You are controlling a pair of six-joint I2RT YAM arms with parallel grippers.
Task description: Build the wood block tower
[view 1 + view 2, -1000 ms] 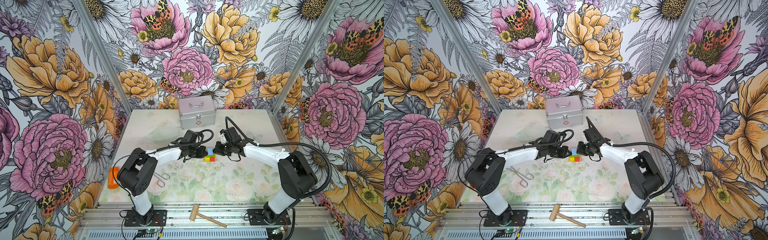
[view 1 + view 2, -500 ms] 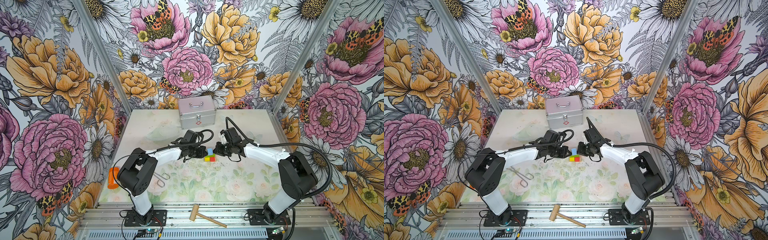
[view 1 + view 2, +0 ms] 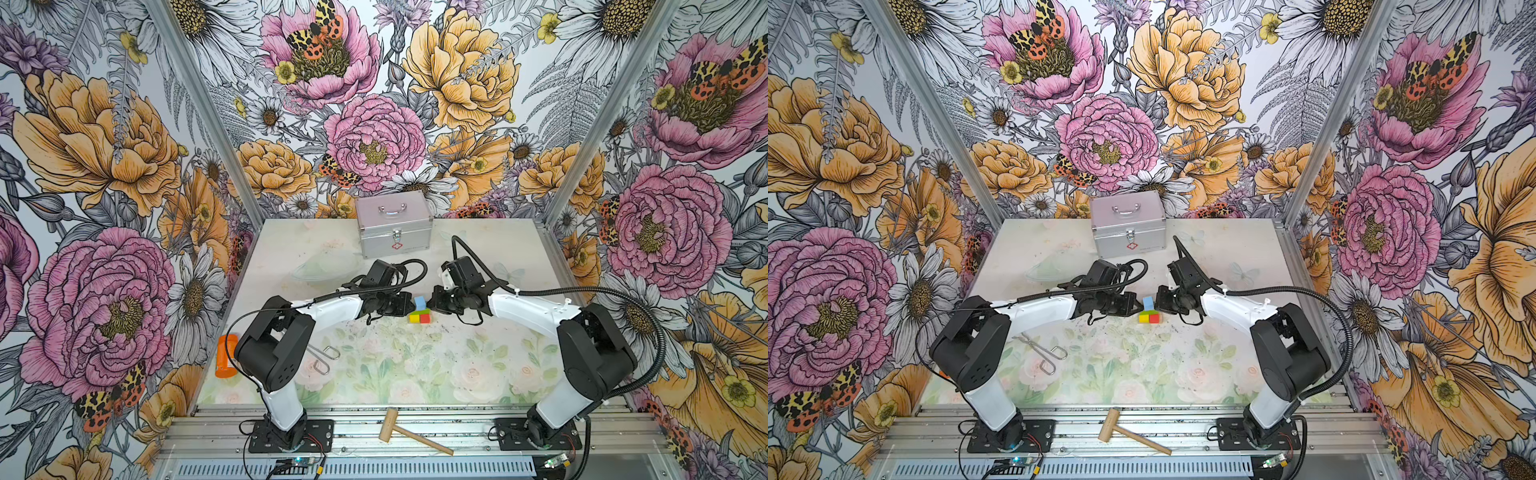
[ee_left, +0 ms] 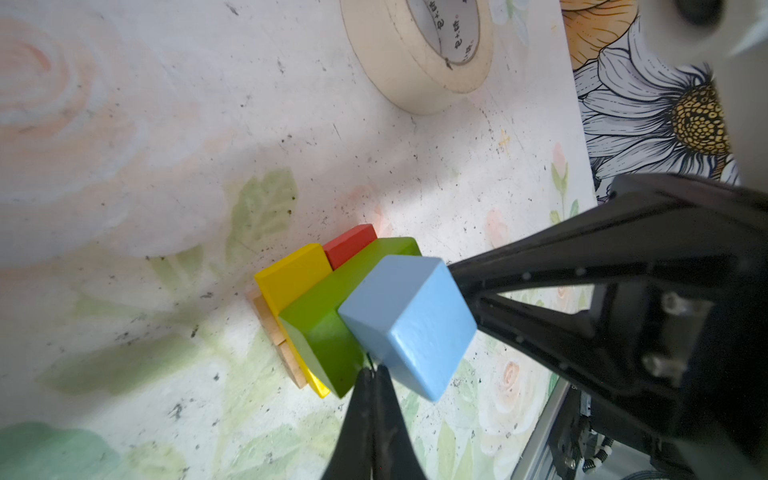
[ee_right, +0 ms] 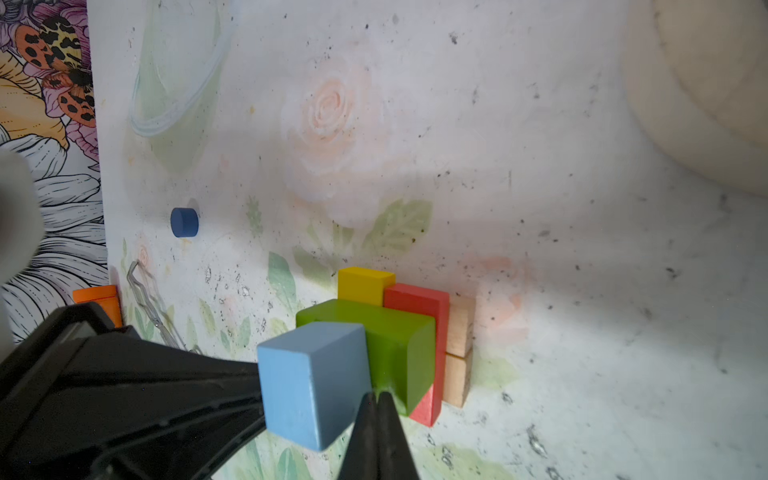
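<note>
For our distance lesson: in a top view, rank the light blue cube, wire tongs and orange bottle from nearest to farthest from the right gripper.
1. Light blue cube, beside the right gripper, on the stack.
2. Wire tongs, toward the front left.
3. Orange bottle, at the left edge of the table.

Light blue cube (image 3: 1147, 302) sits between left end effector (image 3: 1135, 306) and right end effector (image 3: 1158, 300).

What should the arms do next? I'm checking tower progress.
Probably draw the left gripper back from the light blue cube, to go for the dark blue cylinder. The cube already sits on the green bar, the shut right gripper flanks it too, and the cylinder lies apart.
</note>
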